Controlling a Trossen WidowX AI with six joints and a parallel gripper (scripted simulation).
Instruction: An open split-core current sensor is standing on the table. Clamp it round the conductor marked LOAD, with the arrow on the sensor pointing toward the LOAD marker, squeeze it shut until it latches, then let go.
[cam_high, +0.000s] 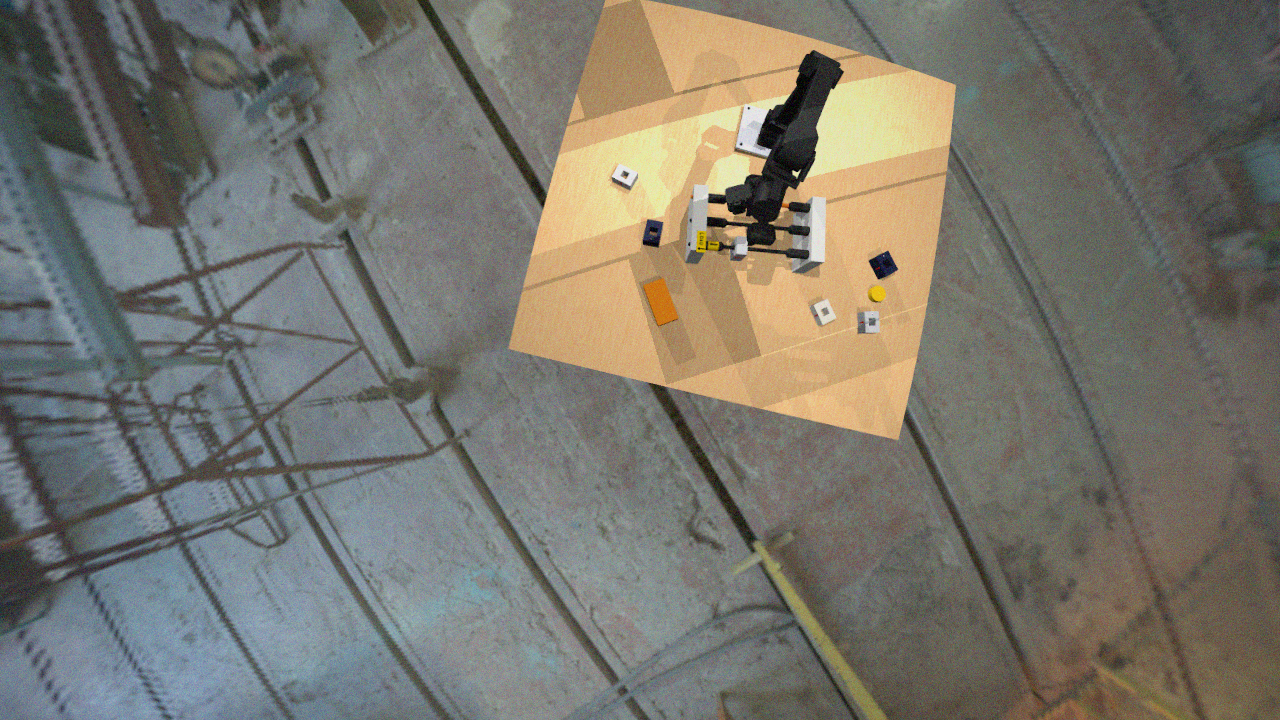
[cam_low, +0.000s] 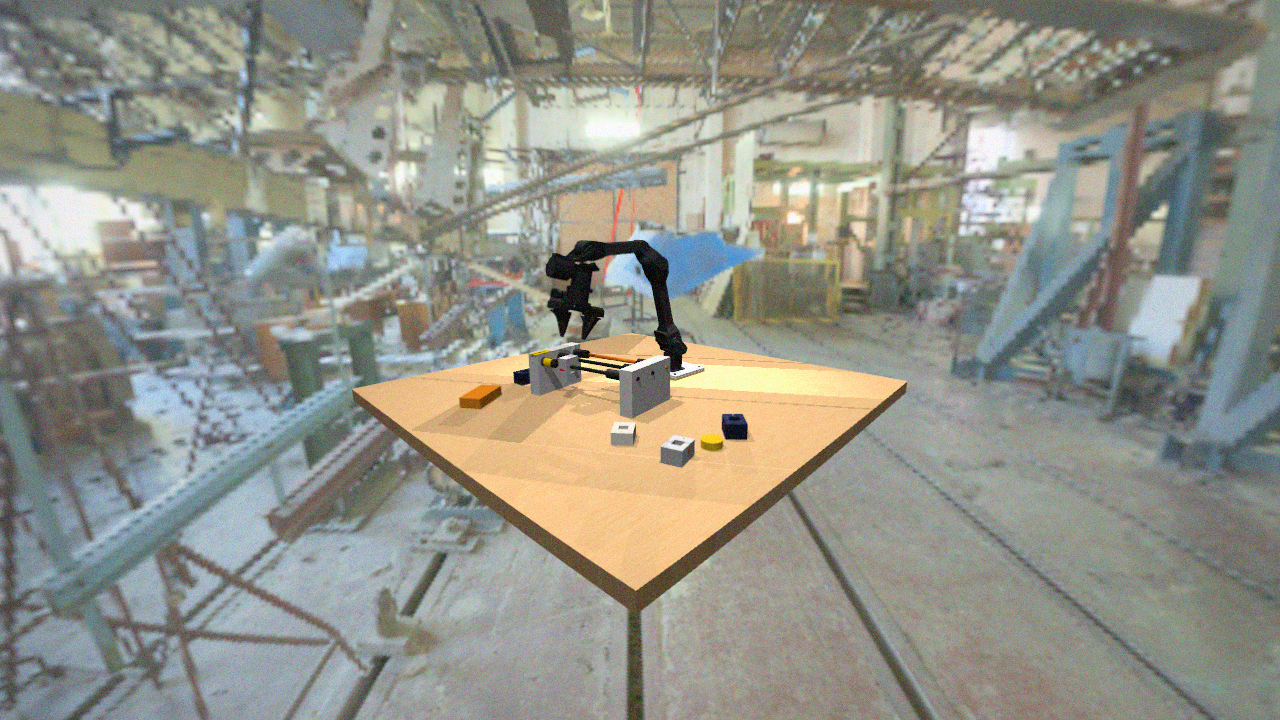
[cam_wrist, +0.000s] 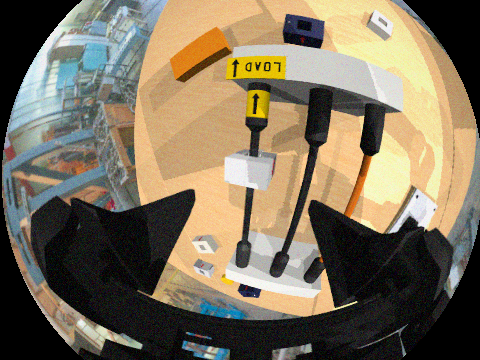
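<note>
The sensor (cam_high: 738, 248) (cam_low: 568, 362) (cam_wrist: 245, 170), a pale grey block with a red mark on one side, sits round the conductor marked LOAD (cam_high: 771, 251) (cam_wrist: 247, 212), between the two white supports. Its arrow is not readable, and I cannot tell whether its latch is fully shut. The yellow LOAD marker (cam_high: 700, 240) (cam_wrist: 256, 67) is on one support, its arrow pointing up in the wrist view; a yellow sleeve with the same arrow is on the conductor. My gripper (cam_low: 574, 336) (cam_wrist: 253, 200) is open and empty, above the conductors and clear of the sensor.
A second black conductor (cam_wrist: 301, 200) and an orange one (cam_wrist: 358, 185) run beside it. An orange block (cam_high: 660, 301), a navy block (cam_high: 653, 232) and a white block (cam_high: 624, 176) lie beyond the LOAD support; white, grey and navy blocks and a yellow disc (cam_high: 877, 293) lie beyond the other.
</note>
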